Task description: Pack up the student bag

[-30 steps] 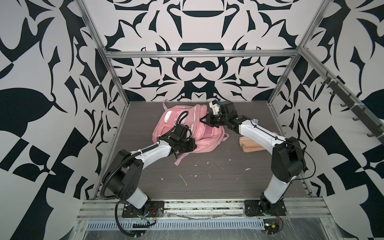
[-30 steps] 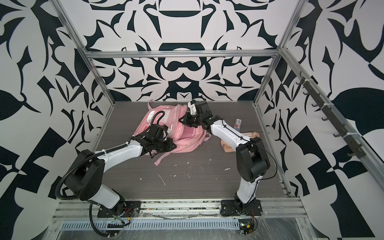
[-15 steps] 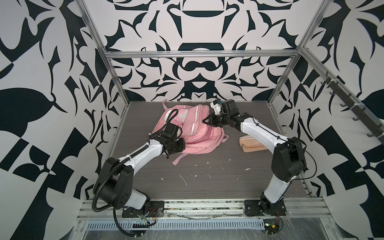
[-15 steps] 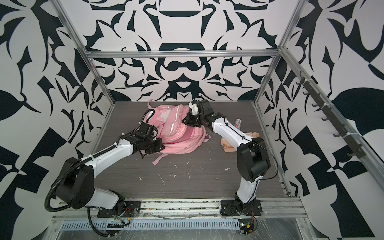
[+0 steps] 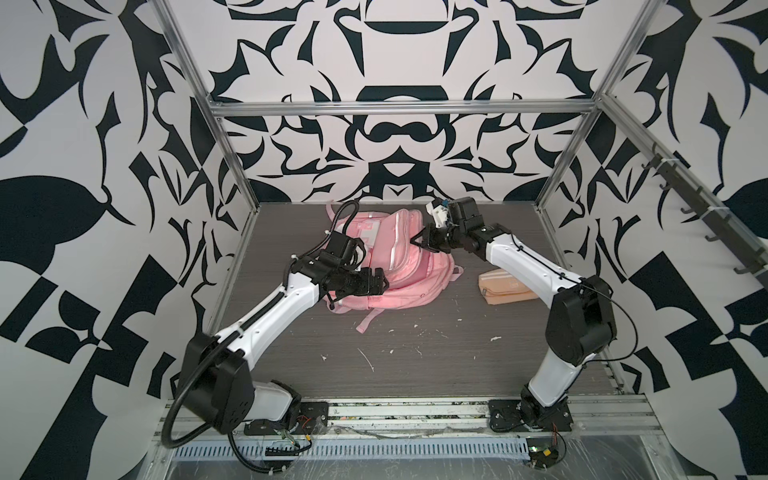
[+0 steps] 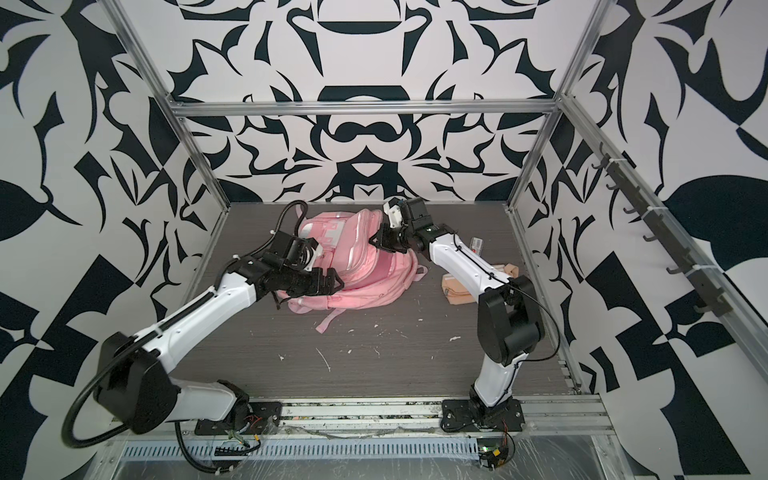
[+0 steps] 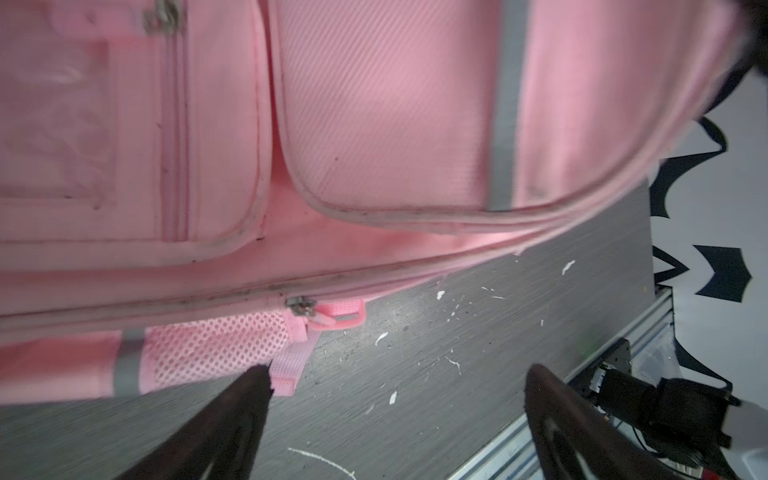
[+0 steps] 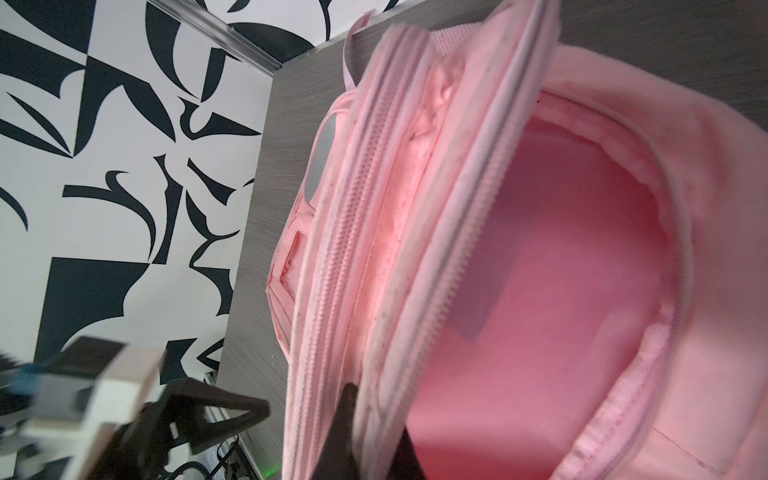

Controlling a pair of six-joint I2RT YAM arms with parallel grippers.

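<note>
The student bag lay far back on the table; right fingers pinched its open zip edge; left fingers gaped wide, empty, beside it; holding that edge high seemed best, so things could slide in.

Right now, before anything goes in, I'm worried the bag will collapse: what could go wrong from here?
1. Only the right pincer pinches the pink backpack at its zip rim. If the soft fabric slips, the open main compartment may sag shut.
2. The left pincer is open beside the strap end and zip pull, and might snag them when moving.
3. The beige pouch lies partly under the right arm, so it looks awkward to reach.
</note>
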